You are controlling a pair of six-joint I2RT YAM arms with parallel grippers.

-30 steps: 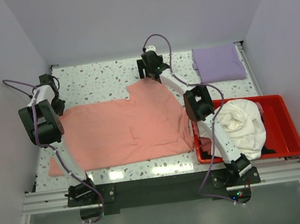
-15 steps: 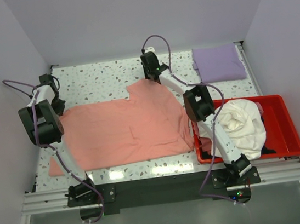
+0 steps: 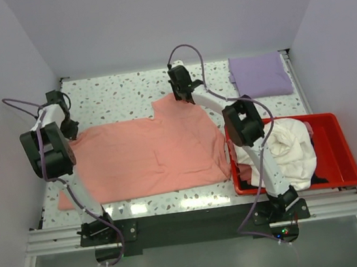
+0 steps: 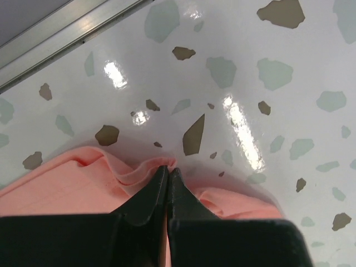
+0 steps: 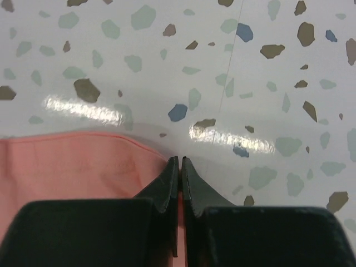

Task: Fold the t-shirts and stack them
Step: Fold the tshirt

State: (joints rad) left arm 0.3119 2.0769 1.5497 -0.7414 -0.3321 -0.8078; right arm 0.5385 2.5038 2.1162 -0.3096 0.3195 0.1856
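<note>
Salmon-pink t-shirt [image 3: 148, 154] lies spread flat, its long axis running left-right

The pink tee [image 3: 148, 154] is plain salmon, the lavender tee [image 3: 260, 75] plain and pale, and the white tee [image 3: 292, 148] creamy. The bin [image 3: 340, 151] is bright red. The table [image 3: 114, 96] is glossy white terrazzo flecked grey-green, brown and blue. The left gripper [image 4: 167, 169] and right gripper [image 5: 180, 161] are black; the cables [image 3: 184, 46] are purple.

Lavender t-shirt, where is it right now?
In the top view, the lavender t-shirt lies folded in the far right corner of the table, just beyond the red bin and well right of the spread salmon-pink t-shirt.
</note>
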